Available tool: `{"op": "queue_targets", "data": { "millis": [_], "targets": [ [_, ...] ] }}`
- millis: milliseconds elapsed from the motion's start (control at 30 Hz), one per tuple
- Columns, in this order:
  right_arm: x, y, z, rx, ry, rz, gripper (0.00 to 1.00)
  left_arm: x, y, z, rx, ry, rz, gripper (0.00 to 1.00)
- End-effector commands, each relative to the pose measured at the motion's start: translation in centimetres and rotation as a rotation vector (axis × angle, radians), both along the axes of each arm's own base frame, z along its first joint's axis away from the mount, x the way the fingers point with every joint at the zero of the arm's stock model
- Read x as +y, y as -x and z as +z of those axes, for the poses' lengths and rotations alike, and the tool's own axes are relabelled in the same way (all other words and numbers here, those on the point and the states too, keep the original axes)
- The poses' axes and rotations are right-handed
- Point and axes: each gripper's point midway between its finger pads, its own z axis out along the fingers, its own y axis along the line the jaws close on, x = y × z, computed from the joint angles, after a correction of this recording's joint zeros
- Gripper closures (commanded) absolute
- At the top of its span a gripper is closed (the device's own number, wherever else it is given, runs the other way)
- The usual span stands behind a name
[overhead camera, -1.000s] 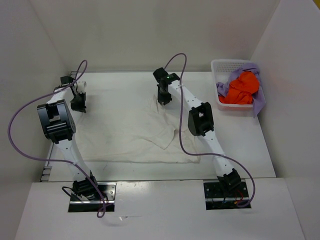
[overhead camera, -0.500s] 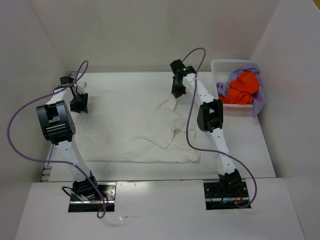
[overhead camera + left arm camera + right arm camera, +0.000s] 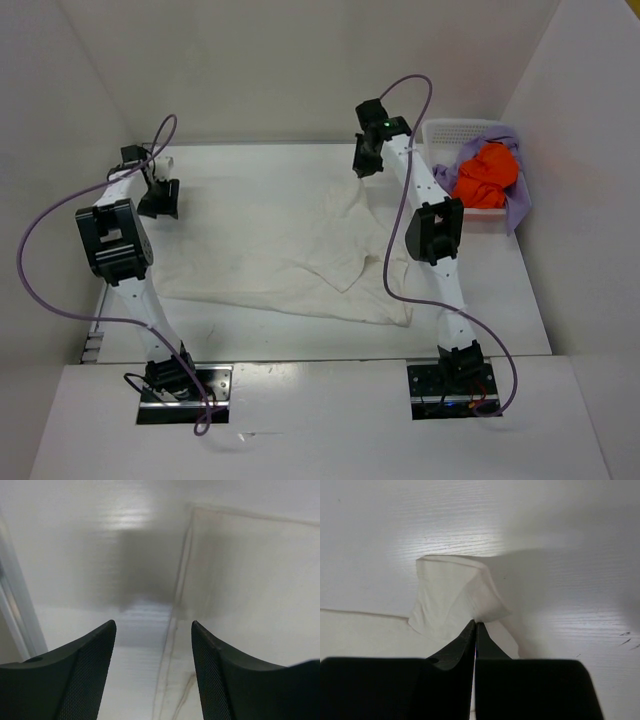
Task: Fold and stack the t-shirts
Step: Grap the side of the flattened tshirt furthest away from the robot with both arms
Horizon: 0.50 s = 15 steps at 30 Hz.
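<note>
1. The cream-white soft cloth t-shirt (image 3: 280, 255) lies spread and wrinkly on the white counter (image 3: 240, 165).
2. The right end effector (image 3: 475, 626) pinches its corner tight at 1 o'clock.
3. The left end effector (image 3: 152, 625), at 10 o'clock, stands wide apart and holds nothing.
4. A crumpled bright orange cloth t-shirt (image 3: 485, 175) and a lavender purple cloth t-shirt (image 3: 520, 205) sit in the white plastic basket with holes (image 3: 440, 128) at 2 o'clock.

Left end effector (image 3: 152, 627) stands spread apart; right end effector (image 3: 474, 626) is pinched closed.
</note>
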Motion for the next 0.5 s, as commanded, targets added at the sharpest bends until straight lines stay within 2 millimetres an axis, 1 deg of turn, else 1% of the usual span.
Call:
{"op": "queue_targets", "data": {
  "millis": [0, 33, 67, 100, 133, 167, 200, 233, 267, 300, 333, 367, 400, 433, 467],
  "targets": [
    [1.4, -0.4, 0.7, -0.028, -0.045, 0.059, 1.0, -1.8, -2.5, -0.1, -0.047, 0.056, -0.037, 0.31],
    [1.6, -0.4, 0.0, -0.014, -0.049, 0.064, 1.0, -2.6, -3.2, 0.1, -0.061, 0.067, -0.057, 0.3],
    [1.6, -0.4, 0.0, -0.014, -0.049, 0.064, 1.0, -3.3, -3.8, 0.6, -0.078, 0.077, -0.078, 0.29],
    [1.6, -0.4, -0.6, -0.004, -0.046, 0.064, 1.0, -3.8, -4.3, 0.4, -0.086, 0.103, -0.092, 0.29],
    [1.6, -0.4, -0.6, -0.003, -0.046, 0.064, 1.0, -4.1, -4.9, -0.1, -0.091, 0.108, -0.091, 0.29],
    [1.6, -0.4, -0.6, -0.003, -0.046, 0.064, 1.0, -4.6, -6.0, 0.6, -0.117, 0.118, -0.089, 0.28],
    [1.6, -0.4, -0.6, -0.004, -0.041, 0.071, 1.0, -4.5, -6.6, 0.5, -0.123, 0.121, -0.082, 0.28],
    [1.6, -0.4, -0.6, -0.004, -0.041, 0.071, 1.0, -4.5, -6.7, -1.0, -0.094, 0.13, -0.079, 0.28],
    [1.6, -0.4, -0.6, -0.004, -0.041, 0.071, 1.0, -5.1, -6.8, -1.4, -0.074, 0.141, -0.082, 0.28],
    [1.5, -0.2, -1.0, 0.006, -0.038, 0.071, 1.0, -5.1, -7.7, -1.1, -0.089, 0.117, -0.084, 0.28],
    [1.5, -0.2, -0.3, -0.006, -0.041, 0.072, 1.0, -4.9, -7.5, -2.4, -0.059, 0.114, -0.066, 0.28],
    [1.4, 0.0, -0.7, 0.004, -0.038, 0.071, 1.0, -5.2, -7.4, -3.0, -0.045, 0.106, -0.057, 0.28],
    [1.3, -0.1, -0.1, -0.009, -0.029, 0.074, 1.0, -4.9, -7.5, -3.4, -0.037, 0.096, -0.05, 0.28],
    [1.3, -0.1, -0.4, -0.008, -0.029, 0.074, 1.0, -4.8, -7.8, -3.1, -0.046, 0.093, -0.051, 0.28],
    [1.3, -0.1, -0.4, -0.008, -0.029, 0.074, 1.0, -4.7, -7.4, -3.8, -0.023, 0.089, -0.045, 0.29]
  ]
}}
